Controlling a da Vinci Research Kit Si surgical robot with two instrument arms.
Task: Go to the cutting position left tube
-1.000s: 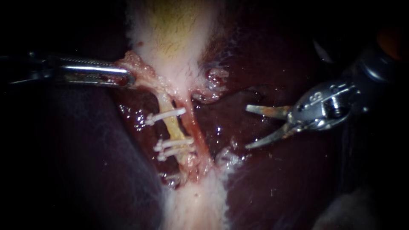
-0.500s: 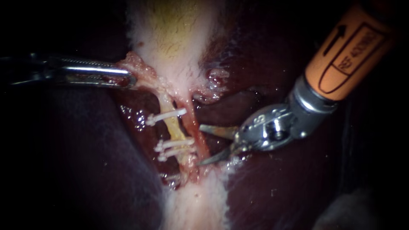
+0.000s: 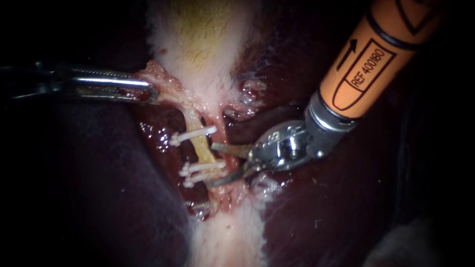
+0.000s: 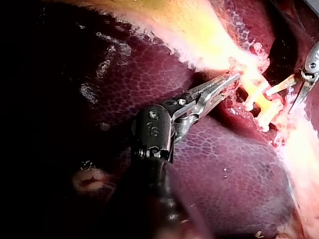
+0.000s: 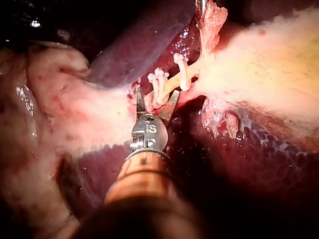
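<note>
Dark red liver (image 3: pixel 307 212) fills the space all around, and the pale gallbladder (image 3: pixel 203 44) runs down the middle from the top

Your left instrument (image 3: pixel 148 91) comes in flat from the left. Its jaws are pressed together on a lumpy bit of pale tissue (image 3: pixel 161 76) at the low end of the gallbladder, and they hold it out to the side

Below that spot two thin tubes run down side by side. The left tube (image 3: pixel 200 146) is yellow. The right tube (image 3: pixel 221 133) is red and sits just beside it. White clips cross the yellow tube: one top clip (image 3: pixel 194 133), and two lower clips (image 3: pixel 203 168) close together

Your right instrument (image 3: pixel 212 165), the one with the orange shaft, comes in from the upper right. It ends in two thin blades, and they stand apart with a clear gap and hold nothing. The upper blade lies across the red tube, and its tip reaches the yellow tube between the top clip and the lower clips. The lower blade's tip sits just under the lower clips. In your right wrist view, the two lower clips show just ahead of the open blades
</note>
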